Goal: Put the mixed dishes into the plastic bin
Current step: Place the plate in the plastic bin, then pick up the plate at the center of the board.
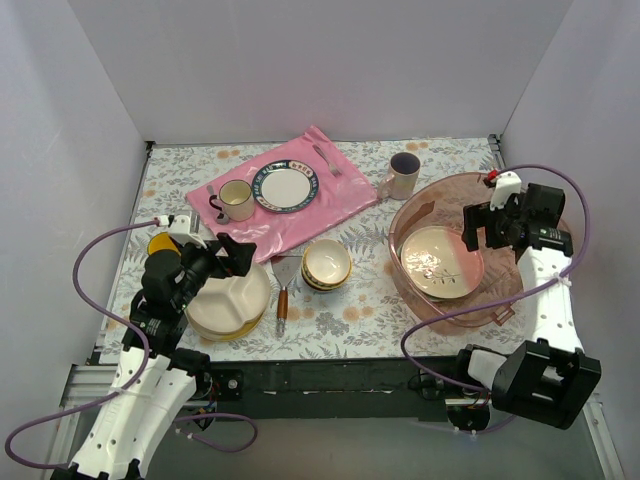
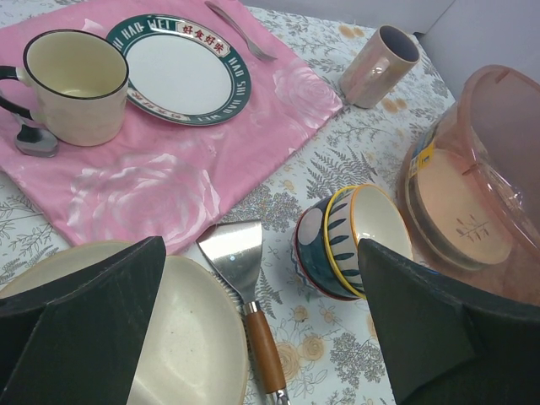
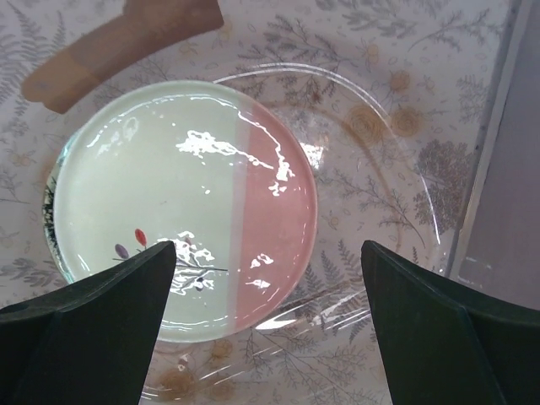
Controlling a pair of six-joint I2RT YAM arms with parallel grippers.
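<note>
While our right jaws hang wide over the cream-and-pink plate (image 3: 181, 211) in the round translucent pink bin (image 1: 430, 300), our left jaws gape above the cream divided plate (image 1: 240, 297).

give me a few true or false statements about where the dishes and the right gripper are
1. A cream and pink plate lies inside the plastic bin. True.
2. The right gripper holds a mug. False: its jaws stand open and empty above the plate in the bin.
3. The stacked bowls sit in the bin. False: they stand on the table, left of the bin.
4. The spatula lies between the divided plate and the stacked bowls. True.
5. The pinkish mug lies on its side. False: it stands upright on the table, outside the bin.
</note>
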